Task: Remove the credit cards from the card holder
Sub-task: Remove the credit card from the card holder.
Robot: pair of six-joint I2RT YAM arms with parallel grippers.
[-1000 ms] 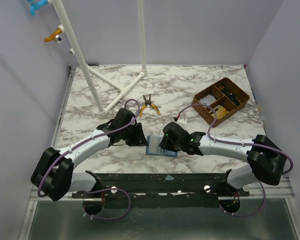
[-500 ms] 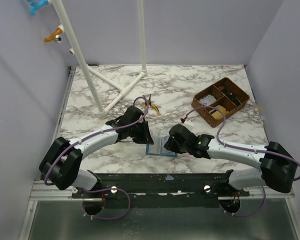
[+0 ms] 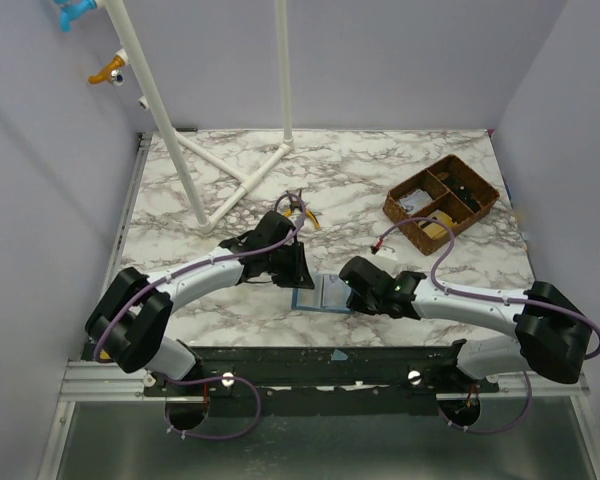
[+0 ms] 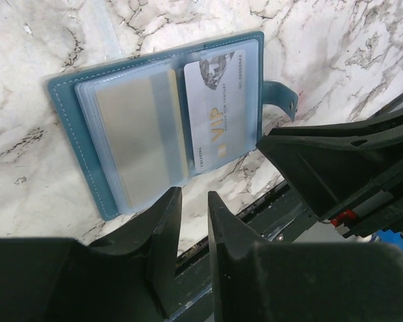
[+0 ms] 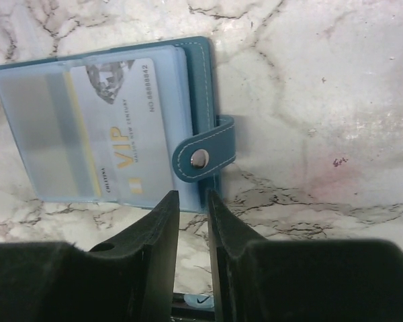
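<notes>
Since the card holder [image 4: 131, 127] lies open and flat on the marble table [image 3: 380, 180] near its front edge, between my two grippers, the step in hand looks like freeing the first card from its clear sleeve. My left gripper [image 4: 194, 208] hangs at the holder's near edge, its fingers narrowed to a slit with nothing between them. My right gripper [image 5: 193, 208] sits the same way, just beside the snap strap [image 5: 205, 153], also empty. I would pin the cover with one. The other would slide the VIP card [image 4: 220, 107] out with its fingertips low, since slick plastic gives little to pinch.
</notes>
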